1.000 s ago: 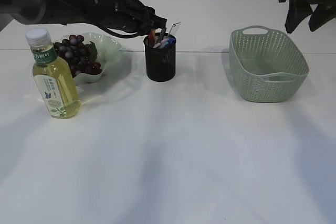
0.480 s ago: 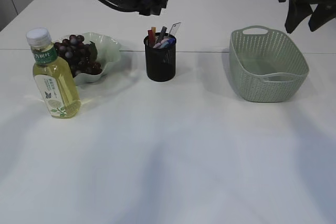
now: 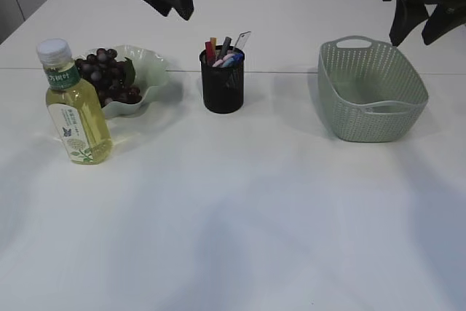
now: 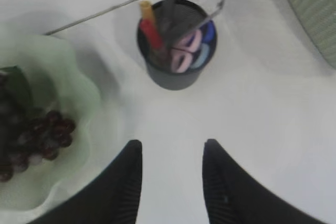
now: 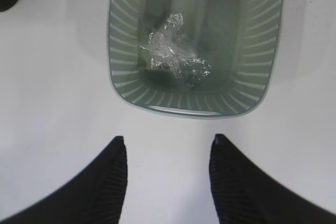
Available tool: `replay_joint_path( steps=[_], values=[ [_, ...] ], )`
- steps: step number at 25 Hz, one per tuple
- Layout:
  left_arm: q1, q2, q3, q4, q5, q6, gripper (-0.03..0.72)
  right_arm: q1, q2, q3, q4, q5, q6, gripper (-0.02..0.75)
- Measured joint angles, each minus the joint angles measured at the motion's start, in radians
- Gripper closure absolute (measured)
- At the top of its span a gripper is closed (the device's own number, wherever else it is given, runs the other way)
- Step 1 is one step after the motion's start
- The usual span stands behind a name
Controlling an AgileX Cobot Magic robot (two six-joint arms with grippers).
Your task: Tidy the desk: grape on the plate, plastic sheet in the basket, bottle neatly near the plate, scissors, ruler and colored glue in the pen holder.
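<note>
Above, both claws gape (apparently empty).

We are seeing bright, even light falling from above; soft shadows are spreading toward six o'clock across the table (image 3: pixel 240 209), and the left wrist view is looking slightly blurred.

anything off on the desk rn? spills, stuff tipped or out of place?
Nothing stands out. Grapes are on the plate, the bottle stands upright beside it, the pen holder is upright with its items inside, and the crumpled plastic sheet lies in the basket. No spills visible.
</note>
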Motion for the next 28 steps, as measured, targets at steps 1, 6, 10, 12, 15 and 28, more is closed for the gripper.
replay_joint_path(
  steps=[1,6,10,12,15,28],
  values=[
    [0.0,-0.002,-0.018,0.035,0.02,-0.053,0.401,0.0,0.0,0.0,0.0,0.0,0.0,0.333],
    [0.008,-0.054,-0.036,0.095,0.051,-0.139,0.4,0.0,0.0,0.0,0.008,0.0,0.0,0.333],
    [0.01,-0.1,-0.041,0.093,0.056,-0.145,0.336,0.0,-0.003,0.0,0.04,0.0,0.0,0.333],
    [0.01,-0.123,-0.041,0.079,0.058,-0.145,0.281,0.0,-0.01,0.0,0.062,0.0,0.002,0.333],
    [0.01,-0.158,-0.041,0.048,0.063,-0.145,0.266,0.0,-0.023,0.0,0.087,0.0,0.014,0.333],
    [0.01,-0.325,-0.01,0.001,0.069,-0.059,0.318,0.0,-0.049,0.0,0.152,0.0,0.008,0.333]
  ],
)
